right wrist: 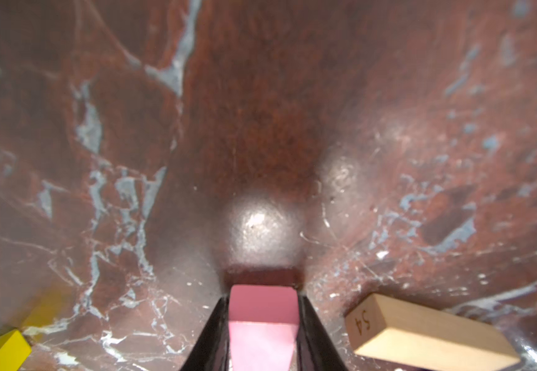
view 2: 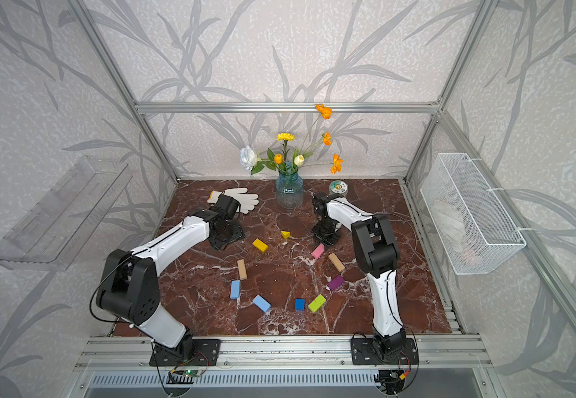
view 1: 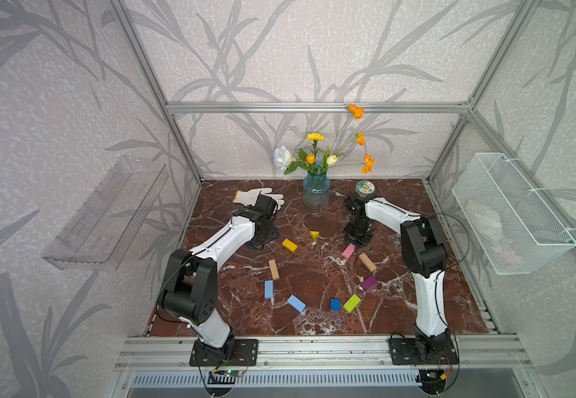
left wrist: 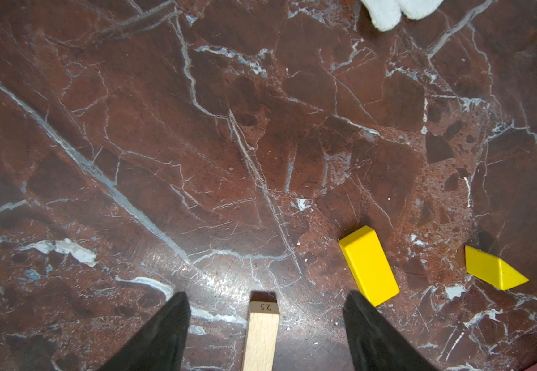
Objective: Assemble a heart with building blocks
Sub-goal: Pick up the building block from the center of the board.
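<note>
Building blocks [view 1: 296, 303], small painted bricks in tan, blue, lime, purple, pink and yellow, lie in a loose, gapped heart-shaped ring in the middle of the red marble table [view 1: 245, 320]. The right gripper [right wrist: 263, 299] pinches the pink block [right wrist: 262, 334] at the ring's far right. The left gripper [left wrist: 266, 295] is spread wide, grasping nothing, near the yellow block [left wrist: 368, 265] and tiny yellow wedge [left wrist: 495, 271].

The tabletop [view 1: 238, 310] is red-brown marble with white veins. The pink block [view 1: 348, 251], purple block [view 1: 369, 282], lime block [view 1: 352, 303] and yellow wedge [view 1: 314, 234] are plain-coloured; the glove [view 1: 245, 197] is white.
</note>
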You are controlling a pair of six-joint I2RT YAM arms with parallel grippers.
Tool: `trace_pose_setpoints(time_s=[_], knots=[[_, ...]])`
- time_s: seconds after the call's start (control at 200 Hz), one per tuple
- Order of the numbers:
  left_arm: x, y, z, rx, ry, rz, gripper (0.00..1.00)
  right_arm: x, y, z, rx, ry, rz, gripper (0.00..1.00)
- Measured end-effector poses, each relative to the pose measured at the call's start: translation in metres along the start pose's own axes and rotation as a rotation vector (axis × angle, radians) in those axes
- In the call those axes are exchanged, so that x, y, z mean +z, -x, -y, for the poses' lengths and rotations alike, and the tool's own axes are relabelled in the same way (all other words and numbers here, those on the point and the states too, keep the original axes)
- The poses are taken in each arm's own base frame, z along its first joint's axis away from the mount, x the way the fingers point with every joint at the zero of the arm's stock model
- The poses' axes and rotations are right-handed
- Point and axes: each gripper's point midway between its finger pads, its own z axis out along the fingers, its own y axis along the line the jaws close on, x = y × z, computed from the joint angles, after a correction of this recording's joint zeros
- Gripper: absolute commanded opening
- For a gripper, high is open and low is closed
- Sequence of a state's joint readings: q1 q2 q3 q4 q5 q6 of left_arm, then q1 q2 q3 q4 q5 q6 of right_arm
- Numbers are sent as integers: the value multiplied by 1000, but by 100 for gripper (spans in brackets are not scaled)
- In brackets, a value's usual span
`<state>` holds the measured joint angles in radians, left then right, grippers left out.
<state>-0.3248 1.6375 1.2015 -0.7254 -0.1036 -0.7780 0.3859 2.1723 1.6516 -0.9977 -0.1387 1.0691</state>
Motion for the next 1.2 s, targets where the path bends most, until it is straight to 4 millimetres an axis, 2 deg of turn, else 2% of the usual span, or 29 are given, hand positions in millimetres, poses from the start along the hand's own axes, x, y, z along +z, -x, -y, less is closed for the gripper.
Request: trace_pose_setpoints(time_s=[0.505, 0.575, 0.675, 0.745, 0.99, 1.2], knots=[[0, -2, -5, 1, 12, 4, 77, 4, -2, 1, -6, 11, 7, 37], [-2, 0, -5, -2, 10, 10, 77, 5, -2, 0, -10, 9, 15, 34], [-5, 2, -7, -7, 9, 20, 77, 4, -3, 0, -9, 6, 25, 20], [-6, 2, -9, -9, 12, 24, 77, 5, -4, 0, -11, 5, 31, 14], [-6, 5, -13, -19, 18, 30, 77, 4, -9, -5, -14, 2, 37, 14], [-7, 7, -15, -17, 19, 34, 77, 4, -6, -33, -28, 18, 38, 13]])
